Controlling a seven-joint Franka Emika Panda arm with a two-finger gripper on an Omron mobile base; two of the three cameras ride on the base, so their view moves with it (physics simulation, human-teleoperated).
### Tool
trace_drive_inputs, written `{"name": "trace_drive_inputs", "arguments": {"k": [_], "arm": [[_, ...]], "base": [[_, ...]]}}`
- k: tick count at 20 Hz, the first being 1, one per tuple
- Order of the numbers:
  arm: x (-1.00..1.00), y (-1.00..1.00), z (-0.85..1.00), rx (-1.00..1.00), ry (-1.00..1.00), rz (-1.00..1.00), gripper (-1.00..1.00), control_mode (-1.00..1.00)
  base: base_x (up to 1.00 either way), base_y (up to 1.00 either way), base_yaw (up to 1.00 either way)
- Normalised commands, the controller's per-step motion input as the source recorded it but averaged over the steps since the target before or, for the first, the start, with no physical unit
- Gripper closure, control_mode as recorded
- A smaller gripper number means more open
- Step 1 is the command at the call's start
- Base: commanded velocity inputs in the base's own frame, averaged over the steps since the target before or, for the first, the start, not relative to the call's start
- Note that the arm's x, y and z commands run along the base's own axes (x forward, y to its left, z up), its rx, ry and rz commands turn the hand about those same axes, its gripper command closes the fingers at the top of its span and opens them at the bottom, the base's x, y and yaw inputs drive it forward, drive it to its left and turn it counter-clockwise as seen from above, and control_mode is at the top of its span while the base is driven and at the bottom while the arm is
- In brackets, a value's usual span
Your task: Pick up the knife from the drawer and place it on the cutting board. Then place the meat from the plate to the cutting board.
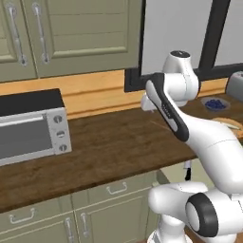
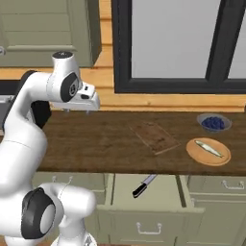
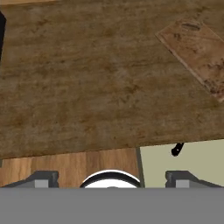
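In the left base view my arm is rising over the dark wood counter point(image 1: 109, 142), and I am seeing the toaster oven point(image 1: 31, 126) at its left end and the bowl of blueberries point(image 1: 215, 104) near the back right corner; a small dark piece under the front edge is probably the knife's handle, but I cannot tell for sure. In the right base view my claw point(image 2: 77, 111) is hanging above the left part of the counter, near its back edge, and it is holding nothing. The drawer point(image 2: 149, 192) is standing open under the front edge, and the knife point(image 2: 144, 185) is lying inside it near its middle, handle toward the front. The cutting board point(image 2: 154, 136) is lying in the middle of the counter, and the plate point(image 2: 195, 152) with the meat point(image 2: 208, 147) is sitting near the front right edge. In the hand view my two finger tips point(image 3: 41, 179) are standing wide apart, so the claw is open, and the handle end of the knife is showing below the counter edge. I am judging the knife to be stiff, light and slippery on the blade, so I should take it across the black handle. The meat looks soft and small, needing a gentle grip at its middle.
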Motion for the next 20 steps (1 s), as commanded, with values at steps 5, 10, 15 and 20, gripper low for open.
{"name": "trace_drive_inputs", "arguments": {"k": [5, 10, 15, 20], "arm": [[0.0, 0.0, 0.0, 0.0, 0.0, 0.0, -1.0, 1.0], [0.0, 0.0, 0.0, 0.0, 0.0, 0.0, -1.0, 1.0], [0.0, 0.0, 0.0, 0.0, 0.0, 0.0, -1.0, 1.0], [0.0, 0.0, 0.0, 0.0, 0.0, 0.0, -1.0, 1.0]], "base": [[-0.02, 0.61, -0.49], [-0.11, 0.39, -0.55], [-0.2, 0.02, -0.66], [-0.01, 0.2, -0.78]]}}
